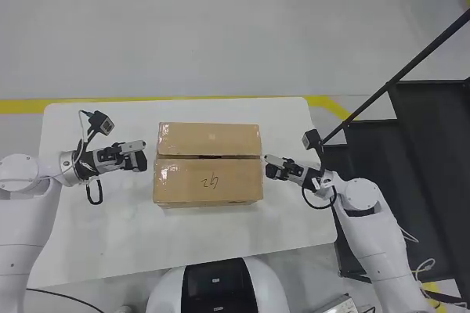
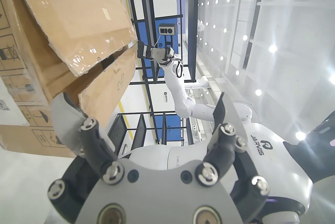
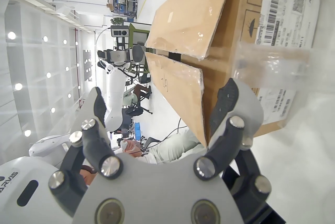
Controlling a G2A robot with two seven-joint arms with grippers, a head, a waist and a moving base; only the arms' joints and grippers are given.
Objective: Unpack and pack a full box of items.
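A brown cardboard box (image 1: 209, 163) stands in the middle of the white table (image 1: 117, 235), its two top flaps lying nearly closed with a seam between them. My left gripper (image 1: 139, 153) is at the box's left end, open, with nothing between its fingers. My right gripper (image 1: 269, 166) is at the box's right end, open, and the near flap's corner (image 3: 183, 94) sits between its fingers. Clear tape remnants cling to the flap edges (image 3: 193, 55). The box's contents are hidden.
A dark metal rack (image 1: 423, 156) stands off the table's right side. Yellow floor tape (image 1: 16, 104) runs behind the table. Bare table surface lies in front of and left of the box.
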